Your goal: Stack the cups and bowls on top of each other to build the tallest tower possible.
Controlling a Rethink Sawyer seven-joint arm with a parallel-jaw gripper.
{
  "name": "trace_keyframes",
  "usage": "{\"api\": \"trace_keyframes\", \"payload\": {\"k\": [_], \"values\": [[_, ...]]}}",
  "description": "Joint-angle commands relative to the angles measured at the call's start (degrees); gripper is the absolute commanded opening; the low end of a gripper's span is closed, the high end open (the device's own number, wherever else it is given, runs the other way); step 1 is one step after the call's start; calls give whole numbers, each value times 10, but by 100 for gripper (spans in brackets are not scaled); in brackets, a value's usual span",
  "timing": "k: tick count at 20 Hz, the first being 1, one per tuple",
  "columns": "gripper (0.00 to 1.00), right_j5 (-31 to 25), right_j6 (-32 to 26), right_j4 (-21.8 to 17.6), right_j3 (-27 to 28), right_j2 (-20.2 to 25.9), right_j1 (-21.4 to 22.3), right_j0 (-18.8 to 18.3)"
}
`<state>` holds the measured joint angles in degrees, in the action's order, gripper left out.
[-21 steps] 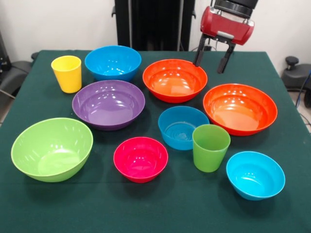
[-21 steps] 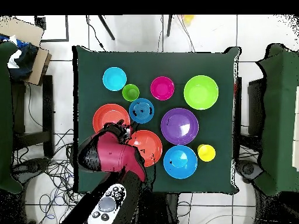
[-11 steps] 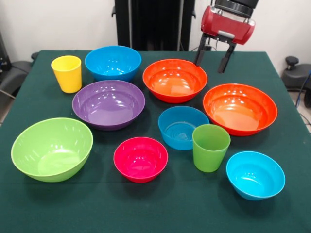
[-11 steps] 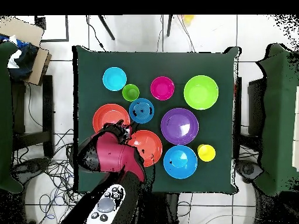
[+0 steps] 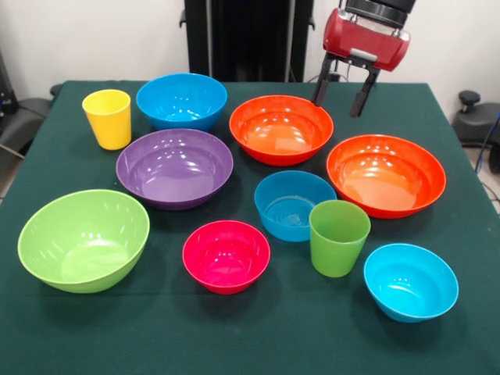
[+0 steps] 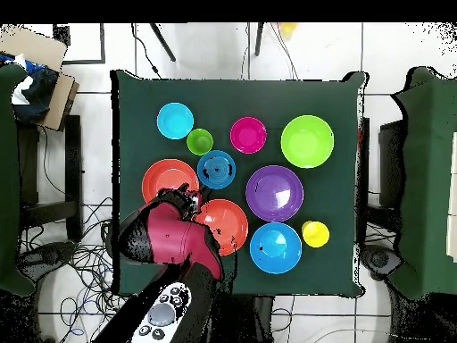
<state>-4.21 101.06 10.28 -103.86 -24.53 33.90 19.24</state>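
Pincer [image 5: 341, 100] hangs spread wide and empty, above the gap between two orange bowls [image 5: 280, 128]

Glossy red wrist housing [image 5: 366, 39] with grey plate; two black fingers [image 5: 321, 82]; black upper link

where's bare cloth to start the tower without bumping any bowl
Widest bare cloth runs along the near front edge, below the lime green bowl, pink-red bowl and small cyan bowl. Another strip lies behind the far orange bowl. The middle, round the green cup, is crowded.
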Motion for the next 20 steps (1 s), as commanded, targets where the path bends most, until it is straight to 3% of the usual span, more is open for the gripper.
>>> {"api": "trace_keyframes", "payload": {"k": [1, 11, 16, 20], "values": [[100, -79, 97, 14, 9, 34, 2, 5], [100, -13, 121, 16, -43, 48, 3, 5], [100, -14, 117, 11, -42, 51, 5, 0], [100, -49, 92, 0, -2, 39, 5, -7]]}}
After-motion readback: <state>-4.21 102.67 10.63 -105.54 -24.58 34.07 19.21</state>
